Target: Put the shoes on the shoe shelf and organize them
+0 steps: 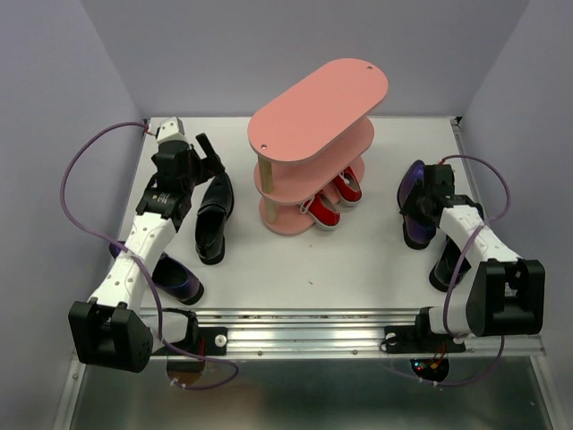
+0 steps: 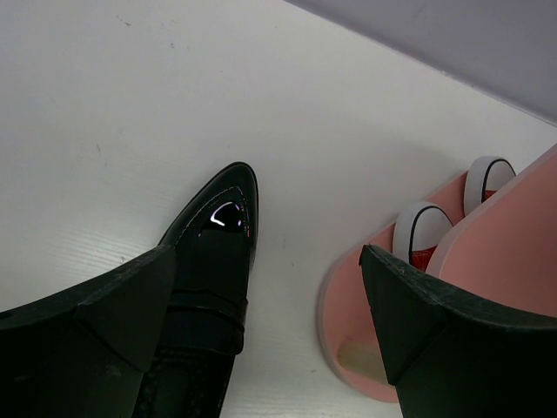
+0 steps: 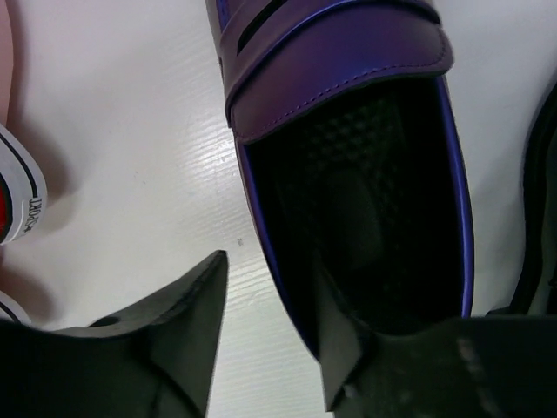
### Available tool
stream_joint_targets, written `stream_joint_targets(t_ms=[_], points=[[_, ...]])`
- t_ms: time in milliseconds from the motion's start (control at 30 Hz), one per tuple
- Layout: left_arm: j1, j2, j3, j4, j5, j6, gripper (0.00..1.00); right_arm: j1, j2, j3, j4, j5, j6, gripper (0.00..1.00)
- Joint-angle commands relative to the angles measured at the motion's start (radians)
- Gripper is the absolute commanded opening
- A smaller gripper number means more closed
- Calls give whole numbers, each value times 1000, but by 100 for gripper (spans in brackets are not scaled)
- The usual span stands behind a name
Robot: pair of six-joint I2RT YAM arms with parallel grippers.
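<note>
Primary relation: the right pincer [image 3: 270, 287] hangs directly over the heel opening of a dark purple shoe [image 3: 348, 131]. The shoe lies on the counter [image 3: 130, 131], to the right of the shoe shelf [image 1: 318, 107]. Its long axis runs near-to-far, with the vamp ahead of the fingers. We judge the right arm the nearer one.

The right pincer is partly open and straddles the shoe's shelf-side wall, with one finger over the opening and the other outside. It grips nothing, and we cannot tell whether it touches the shoe.

The left pincer [image 2: 268, 261] is spread wide and empty above a black loafer [image 2: 213, 287].
</note>
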State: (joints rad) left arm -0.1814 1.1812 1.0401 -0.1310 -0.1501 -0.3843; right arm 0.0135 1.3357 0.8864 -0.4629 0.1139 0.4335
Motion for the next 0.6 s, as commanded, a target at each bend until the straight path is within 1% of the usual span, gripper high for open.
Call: stream_joint_targets(t_ms=[0, 100, 133, 200, 233, 267, 300, 333, 567], points=[[3, -8, 9, 48, 11, -13, 99, -1, 23, -12, 64, -78, -3, 45], [3, -9, 11, 48, 11, -14, 99, -1, 45, -21, 79, -103, 7, 35], [2, -11, 11, 48, 11, -14, 99, -1, 46, -20, 79, -100, 10, 28], [3, -12, 11, 48, 9, -15, 99, 8, 33, -21, 84, -86, 13, 20], [2, -12, 8, 47, 9, -14, 99, 8, 20, -24, 89, -82, 14, 15], [2, -14, 6, 47, 6, -14, 99, 8, 7, -30, 96, -73, 19, 7], [3, -12, 5, 47, 6, -14, 99, 8, -25, -32, 99, -66, 20, 3], [2, -14, 3, 47, 6, -14, 99, 8, -39, -32, 101, -57, 21, 1], [3, -14, 5, 45, 6, -16, 99, 8, -144, 31, 58, -51, -1, 1]])
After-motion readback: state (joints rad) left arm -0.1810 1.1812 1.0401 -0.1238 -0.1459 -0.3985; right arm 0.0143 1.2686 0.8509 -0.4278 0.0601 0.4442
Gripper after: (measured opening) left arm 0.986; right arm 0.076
